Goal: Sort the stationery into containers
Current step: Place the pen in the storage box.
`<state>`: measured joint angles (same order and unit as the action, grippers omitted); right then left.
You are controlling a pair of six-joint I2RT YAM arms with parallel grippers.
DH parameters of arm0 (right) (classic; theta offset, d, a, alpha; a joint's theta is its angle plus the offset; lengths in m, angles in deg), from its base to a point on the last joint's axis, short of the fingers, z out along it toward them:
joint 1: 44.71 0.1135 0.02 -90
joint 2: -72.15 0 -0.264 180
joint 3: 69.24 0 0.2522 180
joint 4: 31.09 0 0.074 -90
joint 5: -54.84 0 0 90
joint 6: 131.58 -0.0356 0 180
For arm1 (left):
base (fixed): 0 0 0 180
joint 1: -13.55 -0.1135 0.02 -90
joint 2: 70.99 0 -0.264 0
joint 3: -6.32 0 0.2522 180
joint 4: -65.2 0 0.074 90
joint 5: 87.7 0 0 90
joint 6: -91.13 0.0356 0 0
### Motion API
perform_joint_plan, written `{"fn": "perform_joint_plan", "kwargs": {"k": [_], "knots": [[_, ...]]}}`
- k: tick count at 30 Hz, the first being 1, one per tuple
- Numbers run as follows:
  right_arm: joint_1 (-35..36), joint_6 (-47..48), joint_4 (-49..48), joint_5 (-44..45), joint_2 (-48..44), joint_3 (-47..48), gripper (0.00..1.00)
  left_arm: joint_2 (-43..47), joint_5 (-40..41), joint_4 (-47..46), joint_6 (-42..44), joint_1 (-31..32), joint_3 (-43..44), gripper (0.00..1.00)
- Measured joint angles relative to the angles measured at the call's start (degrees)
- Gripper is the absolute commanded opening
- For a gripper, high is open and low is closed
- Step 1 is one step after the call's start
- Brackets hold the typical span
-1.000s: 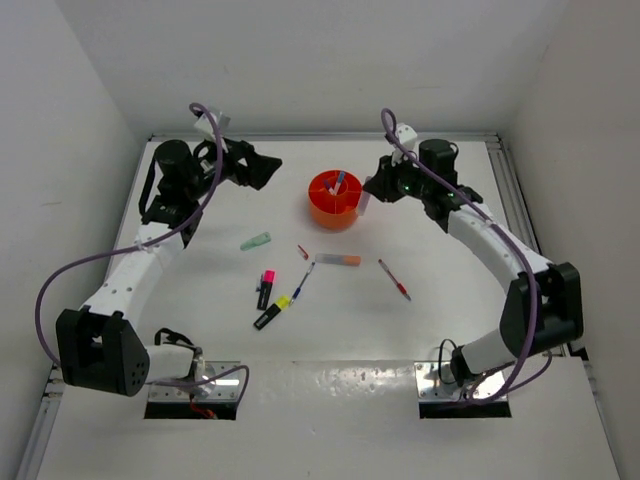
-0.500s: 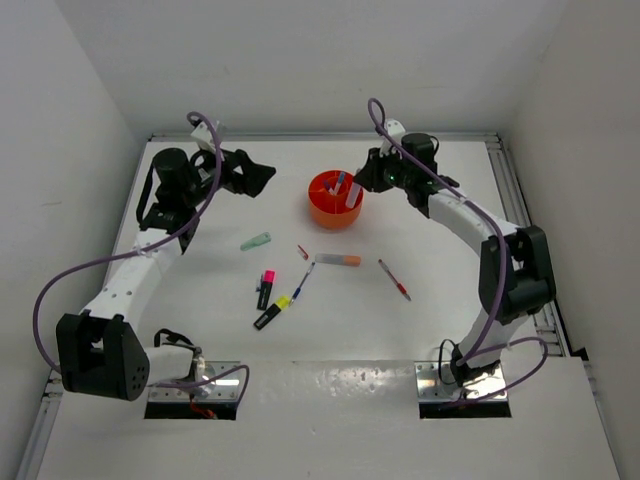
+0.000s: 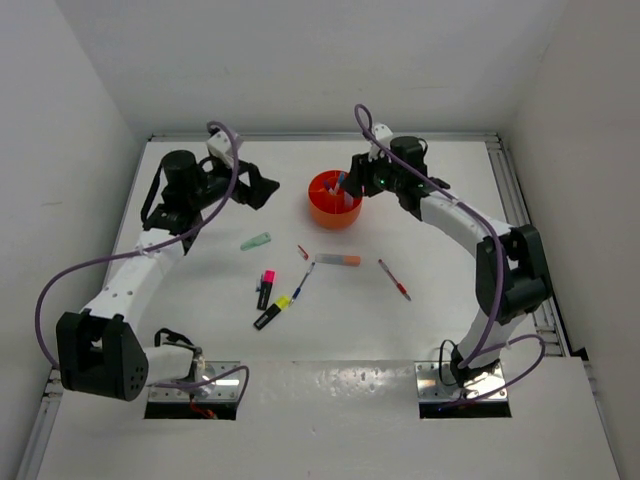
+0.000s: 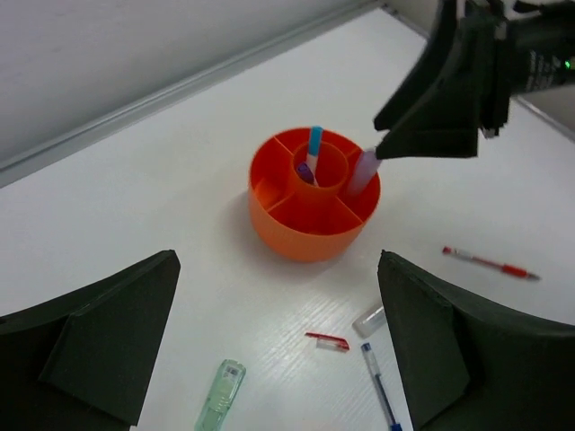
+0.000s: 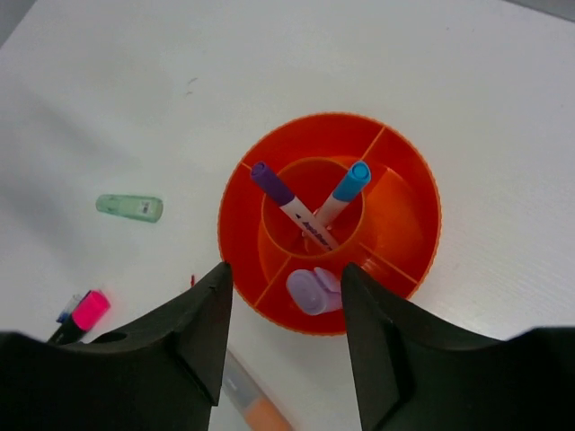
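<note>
The orange tub (image 3: 334,208) stands at mid-back of the table. Its central cup holds a purple pen (image 5: 289,206) and a blue pen (image 5: 346,187). A lilac marker (image 5: 314,289) stands in a near compartment, also seen in the left wrist view (image 4: 363,171). My right gripper (image 3: 350,183) hovers over the tub, open, its jaws either side of the lilac marker (image 5: 286,274). My left gripper (image 3: 262,186) is open and empty, left of the tub (image 4: 278,269). On the table lie a green marker (image 3: 256,241), orange marker (image 3: 338,260), red pen (image 3: 394,279), blue pen (image 3: 303,283), pink highlighter (image 3: 266,288) and yellow highlighter (image 3: 272,312).
A small red cap piece (image 3: 303,252) lies in front of the tub. White walls close the table at the back and sides. Purple cables loop off both arms.
My right gripper moved left from beside the tub to over it, carrying the lilac marker, and opened; the marker now stands in the compartment. My left gripper lowered slightly.
</note>
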<state>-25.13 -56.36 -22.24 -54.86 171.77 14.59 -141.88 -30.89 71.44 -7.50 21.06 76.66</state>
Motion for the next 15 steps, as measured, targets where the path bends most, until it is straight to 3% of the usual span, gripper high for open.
{"fn": "perform_joint_plan", "kwargs": {"k": [6, 15], "knots": [[0.04, 0.68, 2.29, 0.07, -0.15, -1.11, 0.56, -1.16, -1.31, 8.92, 14.86, 7.52, 1.14, 0.88], [-8.57, -0.04, 12.39, -2.25, -10.51, -0.2, 0.52, -13.75, -0.24, 18.78, 32.26, 24.0, 3.04, 0.55]]}}
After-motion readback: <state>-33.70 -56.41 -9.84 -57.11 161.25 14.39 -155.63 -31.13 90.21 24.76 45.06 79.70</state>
